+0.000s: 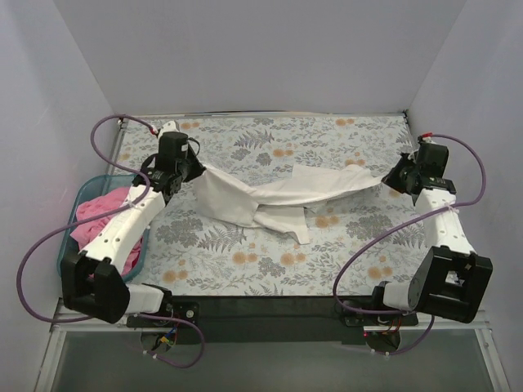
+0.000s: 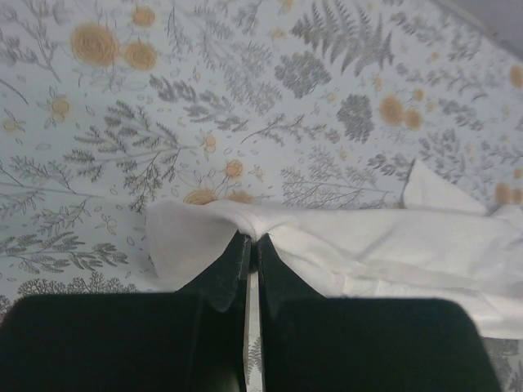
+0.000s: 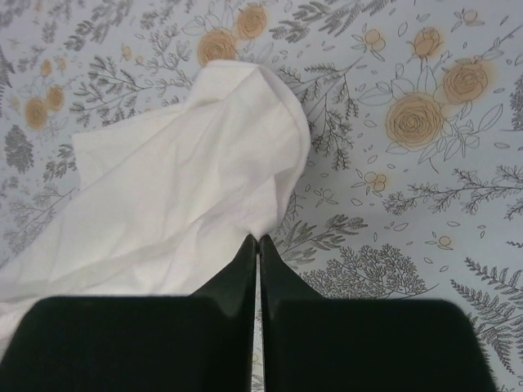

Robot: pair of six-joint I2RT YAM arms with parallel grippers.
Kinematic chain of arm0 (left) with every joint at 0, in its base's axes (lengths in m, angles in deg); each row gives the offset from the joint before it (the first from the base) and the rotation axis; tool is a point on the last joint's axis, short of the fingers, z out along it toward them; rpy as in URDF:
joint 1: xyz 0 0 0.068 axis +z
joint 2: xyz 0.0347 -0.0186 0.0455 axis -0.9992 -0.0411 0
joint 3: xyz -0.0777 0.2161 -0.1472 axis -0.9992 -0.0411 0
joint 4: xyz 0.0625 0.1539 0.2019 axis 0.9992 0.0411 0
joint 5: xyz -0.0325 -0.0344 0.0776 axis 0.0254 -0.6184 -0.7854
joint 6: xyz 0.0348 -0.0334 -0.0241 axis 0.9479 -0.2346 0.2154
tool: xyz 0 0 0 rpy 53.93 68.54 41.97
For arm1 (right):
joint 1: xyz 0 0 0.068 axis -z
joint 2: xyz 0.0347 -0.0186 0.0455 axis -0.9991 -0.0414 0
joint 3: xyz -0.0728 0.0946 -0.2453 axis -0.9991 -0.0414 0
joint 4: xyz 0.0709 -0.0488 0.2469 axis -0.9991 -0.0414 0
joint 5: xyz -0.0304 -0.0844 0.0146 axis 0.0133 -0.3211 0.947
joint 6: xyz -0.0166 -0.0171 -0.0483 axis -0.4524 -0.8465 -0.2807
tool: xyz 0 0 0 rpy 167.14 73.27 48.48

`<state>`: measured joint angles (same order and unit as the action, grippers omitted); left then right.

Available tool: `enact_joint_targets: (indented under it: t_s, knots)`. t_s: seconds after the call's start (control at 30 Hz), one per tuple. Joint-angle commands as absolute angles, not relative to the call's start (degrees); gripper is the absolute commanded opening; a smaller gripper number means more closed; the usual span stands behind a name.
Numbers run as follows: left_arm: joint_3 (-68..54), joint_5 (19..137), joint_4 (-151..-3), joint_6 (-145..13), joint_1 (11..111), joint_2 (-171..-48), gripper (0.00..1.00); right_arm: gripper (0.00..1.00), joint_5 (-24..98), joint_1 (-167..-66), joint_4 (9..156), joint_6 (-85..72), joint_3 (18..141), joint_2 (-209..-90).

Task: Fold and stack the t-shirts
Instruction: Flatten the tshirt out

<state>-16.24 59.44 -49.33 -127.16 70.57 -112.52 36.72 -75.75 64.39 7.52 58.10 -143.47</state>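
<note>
The white t-shirt [image 1: 278, 196] hangs stretched between my two grippers above the floral table, its middle sagging onto the cloth. My left gripper [image 1: 194, 169] is shut on the shirt's left end; the left wrist view shows the fabric [image 2: 368, 245] pinched at my left gripper [image 2: 254, 238]. My right gripper [image 1: 391, 180] is shut on the right end; the right wrist view shows the shirt [image 3: 180, 196] pinched at my right gripper [image 3: 258, 238]. The pink t-shirt [image 1: 102, 214] lies crumpled in the teal basket [image 1: 78, 204] at the left, partly under my left arm.
The floral tablecloth [image 1: 270, 253] covers the table. Grey walls close in the back and both sides. The teal basket stands on the table's left edge. A dark bar runs along the near edge by the arm bases.
</note>
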Motion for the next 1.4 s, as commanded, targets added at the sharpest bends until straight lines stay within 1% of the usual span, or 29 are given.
enact_joint_targets:
  t_s: [0.0,0.1,0.27,0.53,0.7,0.87,1.03,1.2,1.3,1.33,1.37]
  knots:
    - [-10.5,56.5,-49.4,-123.3,71.2,-105.0,0.0,0.01,38.0,-75.7,66.5,6.6,64.4,-139.3]
    - [-2.6,54.7,-47.1,-120.7,71.4,-103.5,0.0,0.01,37.0,-75.5,66.4,5.9,68.9,-136.7]
    - [11.4,53.2,-44.9,-117.6,71.4,-101.0,0.0,0.01,33.5,-75.6,66.2,3.6,80.3,-130.8]
    - [20.8,53.5,-45.2,-112.9,71.4,-91.1,0.0,0.01,29.4,-75.6,65.7,-1.8,88.9,-120.3]
    - [24.2,54.8,-44.9,-111.7,71.3,-87.1,0.0,0.01,27.0,-75.5,64.3,-5.0,93.9,-116.9]
    - [28.8,55.8,-42.8,-110.8,71.3,-87.3,0.0,0.01,26.4,-76.1,62.2,-6.8,97.5,-116.8]
    - [27.3,55.1,-39.5,-110.8,71.3,-92.2,0.0,0.01,28.7,-76.2,60.6,-6.2,95.6,-119.1]
    - [14.4,55.2,-42.8,-112.6,71.3,-98.7,0.0,0.01,32.4,-76.2,60.1,-3.0,89.1,-124.3]
    - [7.6,55.7,-47.2,-113.3,71.5,-105.4,0.0,0.01,33.6,-76.2,60.8,-1.1,84.6,-130.3]
    - [6.4,55.9,-48.4,-113.8,71.8,-109.8,0.0,0.01,34.3,-76.2,62.7,-0.6,83.4,-133.4]
    - [5.2,56.1,-49.5,-114.2,72.1,-111.9,0.0,0.01,34.7,-76.1,64.7,0.1,79.4,-134.9]
